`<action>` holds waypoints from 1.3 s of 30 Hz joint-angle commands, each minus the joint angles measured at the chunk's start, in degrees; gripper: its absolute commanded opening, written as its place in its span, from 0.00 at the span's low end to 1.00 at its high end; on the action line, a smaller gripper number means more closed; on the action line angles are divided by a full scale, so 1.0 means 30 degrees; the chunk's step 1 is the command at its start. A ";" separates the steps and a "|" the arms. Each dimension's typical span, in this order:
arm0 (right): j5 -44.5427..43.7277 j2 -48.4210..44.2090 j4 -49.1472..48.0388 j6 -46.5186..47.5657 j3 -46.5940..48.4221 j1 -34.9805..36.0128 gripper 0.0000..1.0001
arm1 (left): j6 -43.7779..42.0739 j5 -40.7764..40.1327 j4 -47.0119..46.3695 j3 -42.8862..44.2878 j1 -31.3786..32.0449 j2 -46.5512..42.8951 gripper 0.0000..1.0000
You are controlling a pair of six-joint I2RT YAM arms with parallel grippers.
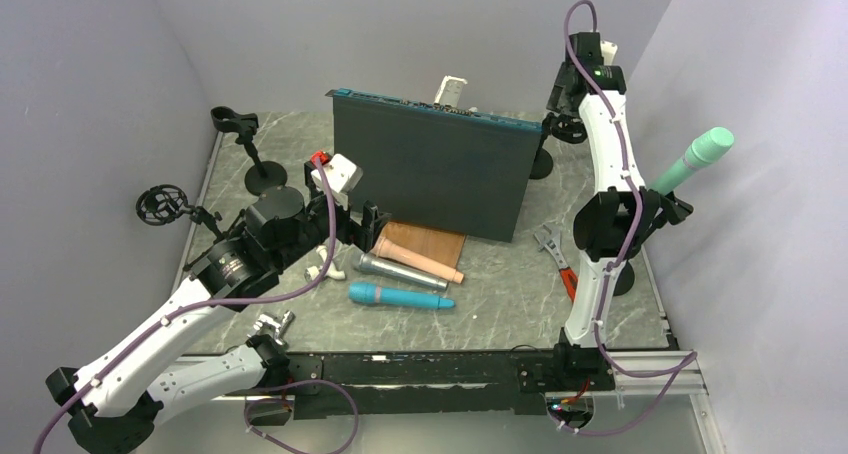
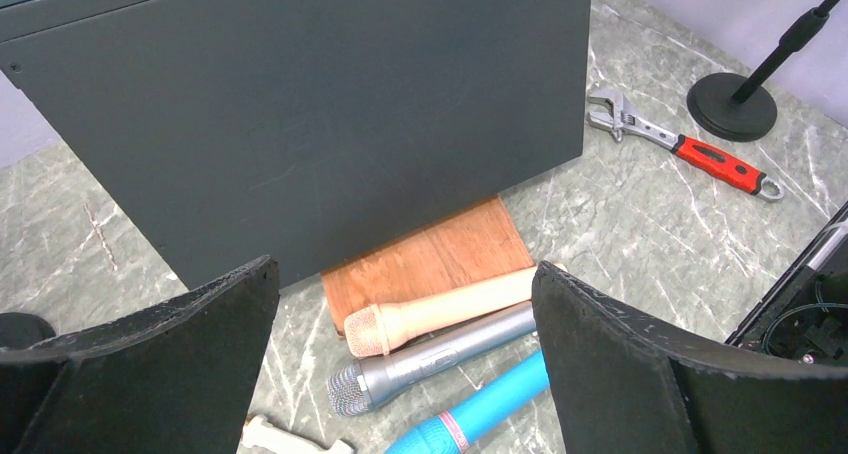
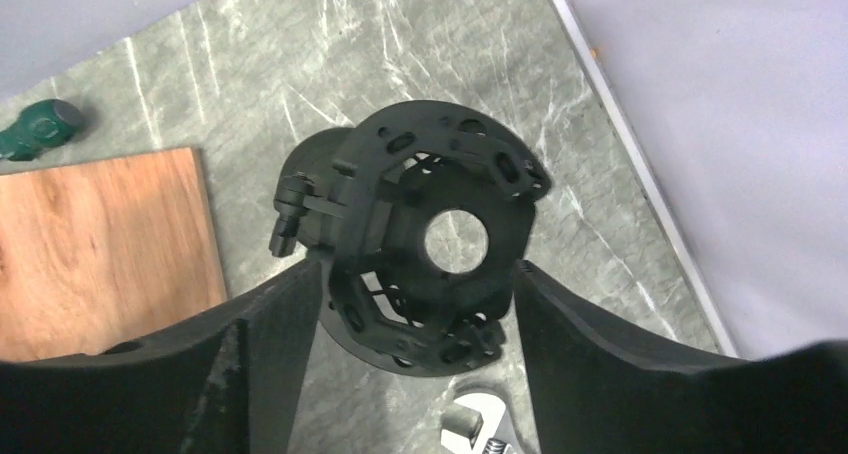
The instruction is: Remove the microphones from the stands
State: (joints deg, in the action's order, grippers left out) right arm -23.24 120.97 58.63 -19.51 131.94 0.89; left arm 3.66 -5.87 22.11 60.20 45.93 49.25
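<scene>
Mount within spread right gripper

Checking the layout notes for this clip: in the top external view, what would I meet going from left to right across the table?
Left shock-mount stand → clip stand → blue microphone → red-handled wrench → mounted mint-green microphone.

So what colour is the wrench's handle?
Red; the wrench shows best in the left wrist view.
</scene>
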 commanded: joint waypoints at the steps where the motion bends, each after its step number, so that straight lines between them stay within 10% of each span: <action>1: 0.0220 -0.1289 0.0903 0.0478 0.2087 -0.0061 0.76 | 0.0066 0.0252 -0.0711 -0.0002 -0.0055 -0.0129 0.99; 20: 0.5010 -1.9869 -0.0899 0.2186 -1.1015 0.0989 0.94 | 0.0594 0.1292 -0.0913 -0.0194 -0.0063 0.0089 0.99; 26: 0.0036 -2.4057 -0.0651 0.1942 -1.4297 0.0994 0.96 | 0.0711 0.1564 -0.1069 -0.0214 -0.0047 -0.0142 0.99; 39: -0.9140 -2.3255 -0.2400 0.0042 -1.6606 0.0939 0.92 | 0.0568 0.1120 -0.1083 -0.0355 -0.0048 -0.0217 0.99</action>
State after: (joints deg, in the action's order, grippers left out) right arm -41.36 49.58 58.11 -18.44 84.77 3.86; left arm 5.26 -2.39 21.21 59.24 45.93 49.21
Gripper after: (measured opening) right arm 0.924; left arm 0.994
